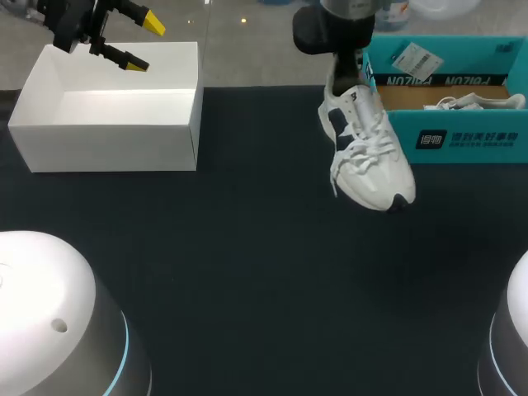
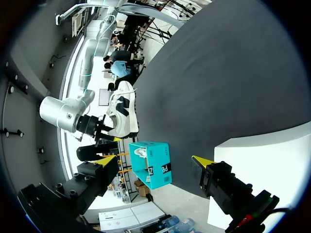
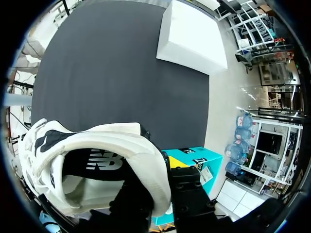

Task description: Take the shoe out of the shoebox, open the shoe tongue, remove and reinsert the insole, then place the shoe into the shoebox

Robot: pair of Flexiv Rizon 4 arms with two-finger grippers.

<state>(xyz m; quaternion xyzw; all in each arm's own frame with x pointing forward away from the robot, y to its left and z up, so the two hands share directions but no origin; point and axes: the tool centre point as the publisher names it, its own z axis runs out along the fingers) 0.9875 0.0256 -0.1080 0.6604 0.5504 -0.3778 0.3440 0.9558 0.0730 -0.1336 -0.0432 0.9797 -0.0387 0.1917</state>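
Observation:
A white sneaker (image 1: 371,157) with dark patches hangs toe-down above the black table, just in front of the teal shoebox (image 1: 462,136). My right gripper (image 1: 346,81) is shut on its heel. In the right wrist view the heel collar of the sneaker (image 3: 97,165) fills the space between the fingers of the right gripper (image 3: 155,194). A second white shoe (image 1: 474,101) lies inside the teal shoebox. At the far left, my left gripper (image 1: 142,43) hovers open and empty over the white box (image 1: 107,124). The left wrist view shows the left gripper (image 2: 153,160) with the sneaker (image 2: 122,114) far ahead.
The white open box (image 2: 272,160) stands at the back left of the table, and the teal shoebox (image 2: 151,165) at the back right. Black table surface (image 1: 247,272) spreads across the middle and front.

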